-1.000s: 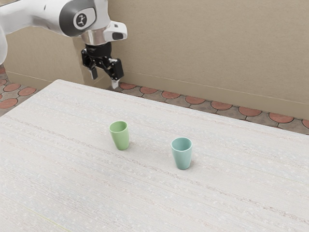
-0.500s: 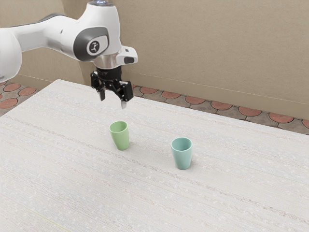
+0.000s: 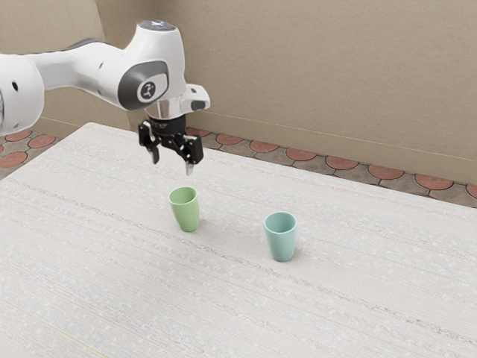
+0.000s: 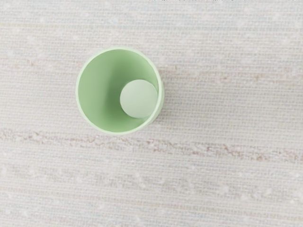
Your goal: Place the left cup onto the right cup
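My gripper (image 3: 172, 164) hangs above green cup (image 3: 184, 209), fingers spread apart, holding nothing, not touching cup. Green cup upright on pale wooden table (image 3: 89, 246). Wrist view looks straight down into green cup (image 4: 119, 90): round rim, bare inner base. Teal cup (image 3: 280, 236) upright, apart from green cup, toward exterior view's right, slightly nearer camera.

Bright, even, diffuse light washes both views, leaving the pale desk (image 3: 335, 298) matte, the green cup (image 3: 184, 208) and blue cup (image 3: 280, 236) with only faint, soft-edged shadows spilling toward the lower right of the exterior frame, and a mild sheen on the white arm (image 3: 74, 71) at upper left.
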Tool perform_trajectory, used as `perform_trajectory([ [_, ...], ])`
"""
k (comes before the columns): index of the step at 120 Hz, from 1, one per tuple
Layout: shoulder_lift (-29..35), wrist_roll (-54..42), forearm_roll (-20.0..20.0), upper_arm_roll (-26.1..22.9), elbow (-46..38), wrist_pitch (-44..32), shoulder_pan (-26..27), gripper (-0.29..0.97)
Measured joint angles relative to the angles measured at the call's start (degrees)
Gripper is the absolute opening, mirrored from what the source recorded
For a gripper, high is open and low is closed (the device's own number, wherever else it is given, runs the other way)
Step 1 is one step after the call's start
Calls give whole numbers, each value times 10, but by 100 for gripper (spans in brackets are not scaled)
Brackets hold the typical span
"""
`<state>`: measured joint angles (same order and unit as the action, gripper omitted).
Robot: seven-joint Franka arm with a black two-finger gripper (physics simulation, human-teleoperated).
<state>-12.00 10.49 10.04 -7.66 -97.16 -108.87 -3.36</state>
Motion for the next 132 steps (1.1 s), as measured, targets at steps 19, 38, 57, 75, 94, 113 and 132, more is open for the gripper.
perform_trajectory([
  [19,-15,6,0,0,-1,-17,0,68],
  [38,-33,10,0,1,0,-35,0,68],
  [57,-44,9,-1,7,0,-52,-2,68],
  [75,-52,5,-3,11,0,-64,-5,68],
  [94,-56,2,-5,12,-15,-78,-5,68],
  [113,-55,0,-6,13,-28,-92,-5,68],
  [132,-55,-2,-7,21,-37,-103,-5,68],
])
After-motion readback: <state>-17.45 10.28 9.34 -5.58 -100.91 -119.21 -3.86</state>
